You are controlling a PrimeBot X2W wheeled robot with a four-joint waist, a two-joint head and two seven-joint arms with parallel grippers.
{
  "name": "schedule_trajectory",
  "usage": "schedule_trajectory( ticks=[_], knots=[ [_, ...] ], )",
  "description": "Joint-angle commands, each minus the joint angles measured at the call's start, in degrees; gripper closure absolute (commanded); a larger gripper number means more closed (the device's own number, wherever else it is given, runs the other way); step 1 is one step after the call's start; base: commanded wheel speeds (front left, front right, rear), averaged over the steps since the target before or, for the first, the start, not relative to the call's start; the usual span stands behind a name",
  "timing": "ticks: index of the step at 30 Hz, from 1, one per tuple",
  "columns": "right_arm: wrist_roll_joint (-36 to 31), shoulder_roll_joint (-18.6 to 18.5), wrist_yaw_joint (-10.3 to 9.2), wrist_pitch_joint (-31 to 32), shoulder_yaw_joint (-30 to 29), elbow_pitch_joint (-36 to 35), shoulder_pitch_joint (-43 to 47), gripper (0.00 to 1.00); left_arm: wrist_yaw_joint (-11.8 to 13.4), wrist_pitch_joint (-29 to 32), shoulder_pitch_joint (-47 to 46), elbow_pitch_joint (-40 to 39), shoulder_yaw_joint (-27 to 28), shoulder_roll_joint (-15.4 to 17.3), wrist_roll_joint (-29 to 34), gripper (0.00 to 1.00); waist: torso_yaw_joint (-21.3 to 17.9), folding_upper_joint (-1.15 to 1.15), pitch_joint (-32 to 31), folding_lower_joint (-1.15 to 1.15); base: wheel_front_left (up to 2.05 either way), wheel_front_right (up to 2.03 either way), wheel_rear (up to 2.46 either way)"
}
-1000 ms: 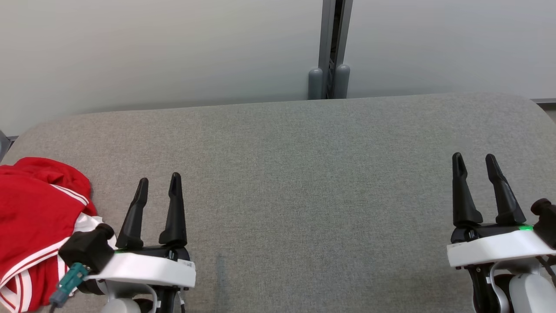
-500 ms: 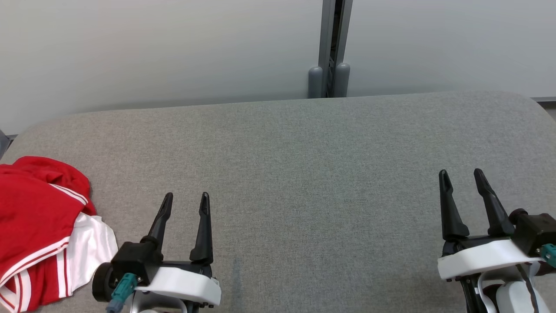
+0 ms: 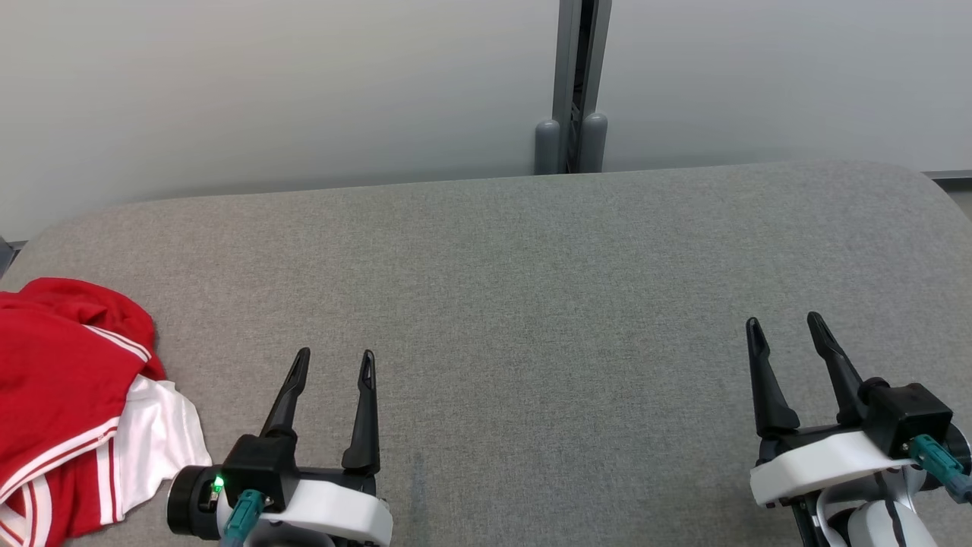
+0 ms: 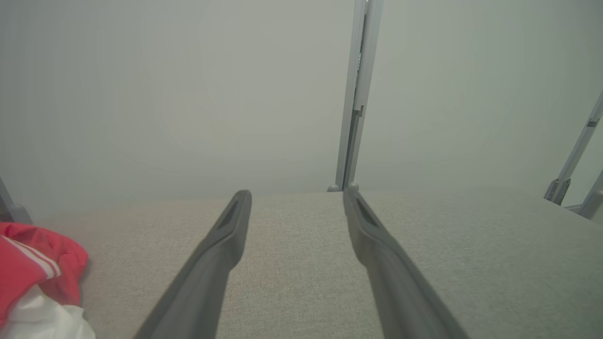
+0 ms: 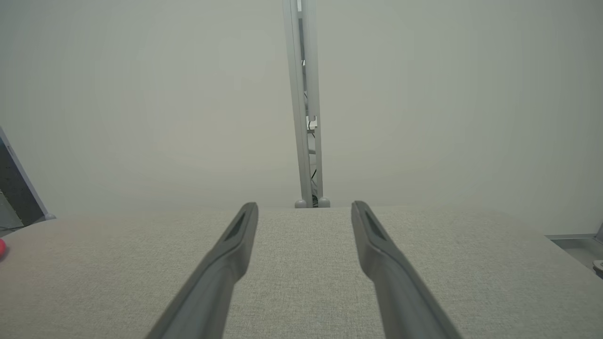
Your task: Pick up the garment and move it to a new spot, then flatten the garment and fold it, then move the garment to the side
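Red garment (image 3: 64,380) lies crumpled near the spread left hand (image 3: 336,355); right hand (image 3: 783,319) spread too.

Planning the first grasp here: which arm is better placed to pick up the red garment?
Left. The garment lies crumpled at the left edge of the table, close beside the left tool, which is open and empty. The right tool, also open, sits far across on the other side.

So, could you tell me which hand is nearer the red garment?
The left hand, open beside the garment; the right hand is far across the grey surface.
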Motion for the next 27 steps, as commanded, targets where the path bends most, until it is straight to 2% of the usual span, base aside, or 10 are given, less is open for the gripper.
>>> schedule_trajectory(
  ticks=[1, 16, 19, 23, 27],
  knots=[
    [-1.33, -0.53, 0.10, -0.57, -0.04, 0.01, -0.49, 0.00, 0.32, -0.56, 0.41, -0.33, -0.10, 0.24, 1.33, 0.00, -0.03, 0.00, 0.01, 0.00, 0.00, 0.00, 0.00],
    [-4.49, -0.62, 0.12, -2.02, 0.37, 1.70, -0.74, 0.00, 0.06, -2.33, 1.91, -0.33, -0.03, -0.01, 3.69, 0.00, -0.39, 0.00, -0.40, 0.00, 0.00, 0.00, 0.00],
    [-3.41, -0.63, 0.11, -2.21, 0.32, 2.10, -0.70, 0.00, 0.25, -2.59, 2.01, -0.42, -0.15, 0.00, 3.47, 0.00, -0.43, 0.00, -0.54, 0.00, 0.00, 0.00, 0.00],
    [1.62, -0.64, 0.11, -2.47, -0.07, 2.63, -0.75, 0.00, 0.27, -2.91, 2.50, -0.01, 0.10, 0.00, 1.90, 0.00, -0.47, 0.00, -0.71, 0.00, 0.00, 0.00, 0.00],
    [1.91, -0.62, 0.11, -2.43, -0.01, 2.95, -0.73, 0.00, -0.04, -2.81, 2.58, 0.58, 0.44, 0.00, 0.05, 0.00, -0.50, 0.00, -0.91, 0.00, 0.00, 0.00, 0.00]
  ],
)
